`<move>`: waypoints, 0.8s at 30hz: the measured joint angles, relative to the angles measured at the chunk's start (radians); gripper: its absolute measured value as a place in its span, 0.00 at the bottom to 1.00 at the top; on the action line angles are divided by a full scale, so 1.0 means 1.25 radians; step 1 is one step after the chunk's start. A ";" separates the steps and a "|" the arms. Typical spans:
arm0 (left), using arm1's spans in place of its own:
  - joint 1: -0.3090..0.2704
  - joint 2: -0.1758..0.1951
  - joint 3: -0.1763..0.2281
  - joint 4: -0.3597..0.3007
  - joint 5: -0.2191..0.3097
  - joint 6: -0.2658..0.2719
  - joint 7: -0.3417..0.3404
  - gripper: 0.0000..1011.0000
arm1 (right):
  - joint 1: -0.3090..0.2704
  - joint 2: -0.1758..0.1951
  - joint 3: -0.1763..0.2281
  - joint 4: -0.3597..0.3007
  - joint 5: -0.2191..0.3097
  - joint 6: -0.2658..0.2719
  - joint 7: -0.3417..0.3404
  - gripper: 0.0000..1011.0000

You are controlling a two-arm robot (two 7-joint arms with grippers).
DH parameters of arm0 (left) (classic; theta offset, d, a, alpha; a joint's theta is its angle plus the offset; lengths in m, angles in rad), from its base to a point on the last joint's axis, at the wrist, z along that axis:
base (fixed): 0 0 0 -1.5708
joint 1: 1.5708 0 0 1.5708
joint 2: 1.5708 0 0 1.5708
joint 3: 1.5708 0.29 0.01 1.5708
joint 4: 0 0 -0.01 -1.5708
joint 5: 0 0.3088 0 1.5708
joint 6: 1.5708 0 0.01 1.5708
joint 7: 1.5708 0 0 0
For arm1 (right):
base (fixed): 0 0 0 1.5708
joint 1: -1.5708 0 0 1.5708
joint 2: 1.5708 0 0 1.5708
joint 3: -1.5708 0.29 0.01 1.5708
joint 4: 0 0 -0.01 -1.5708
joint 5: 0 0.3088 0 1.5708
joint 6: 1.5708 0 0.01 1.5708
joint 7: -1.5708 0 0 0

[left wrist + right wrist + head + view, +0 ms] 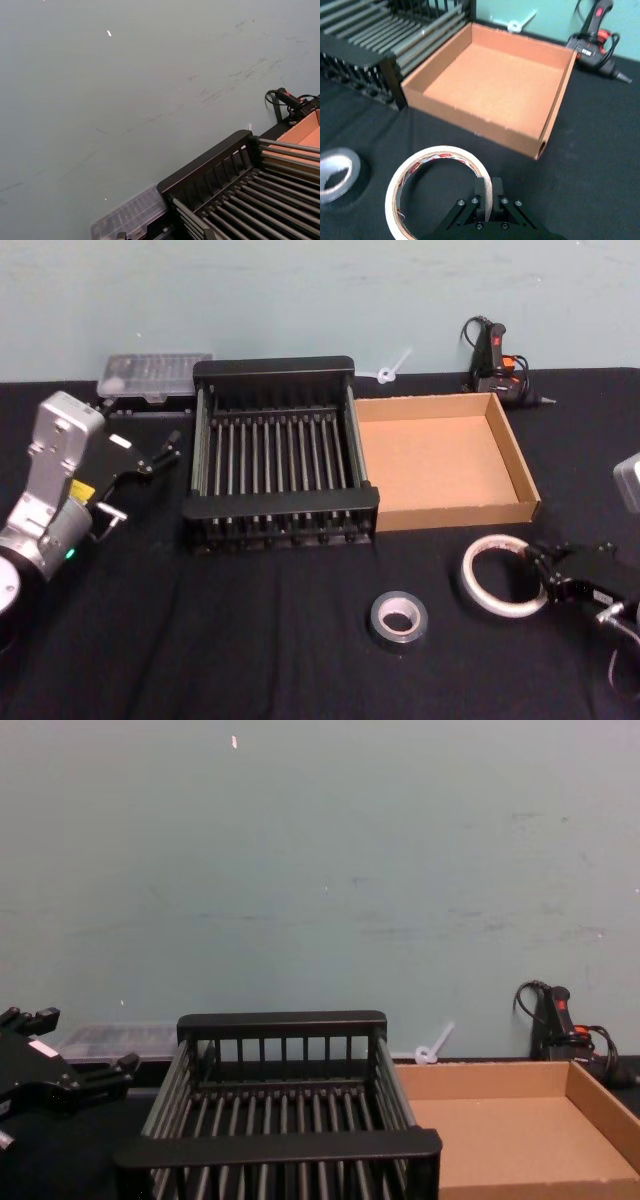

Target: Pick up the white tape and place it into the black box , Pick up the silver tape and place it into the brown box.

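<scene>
Matt cardboard brown box, plastic black box

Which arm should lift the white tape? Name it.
Right. The right gripper already straddles the white tape's rim, while the left gripper hangs beyond the black box, far from it.

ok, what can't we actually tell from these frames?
- Right gripper on the white tape: right wrist view crops the roll's near edge, so lift off the table is unclear.
- Silver tape: cut by the right wrist view's edge.
</scene>
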 joint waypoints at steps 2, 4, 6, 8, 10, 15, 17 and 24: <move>0.000 0.000 0.000 0.000 0.000 0.000 0.000 0.99 | 0.006 -0.005 0.004 -0.005 0.003 -0.003 -0.001 0.09; 0.000 0.000 0.000 0.000 0.000 0.000 0.000 0.99 | 0.012 -0.008 0.005 -0.006 0.005 -0.005 -0.002 0.09; 0.000 0.000 0.000 0.000 0.000 0.000 0.000 0.99 | 0.024 -0.014 0.005 -0.007 0.007 -0.008 -0.003 0.09; 0.000 0.000 0.000 0.000 0.000 0.000 0.000 0.99 | 0.038 -0.020 0.002 -0.006 0.007 -0.012 -0.005 0.09; 0.000 0.000 0.000 0.000 0.000 0.000 0.000 0.99 | 0.049 -0.023 -0.003 -0.005 0.003 -0.015 -0.007 0.09; 0.000 0.000 0.000 0.000 0.000 0.000 0.000 0.99 | 0.093 -0.041 -0.024 0.009 -0.017 -0.028 -0.011 0.09; 0.000 0.000 0.000 0.000 0.000 0.000 0.000 0.99 | 0.113 -0.049 -0.032 0.017 -0.027 -0.032 -0.013 0.09; 0.000 0.000 0.000 0.000 0.000 0.000 0.000 0.99 | 0.165 -0.076 -0.054 0.043 -0.048 -0.038 -0.014 0.09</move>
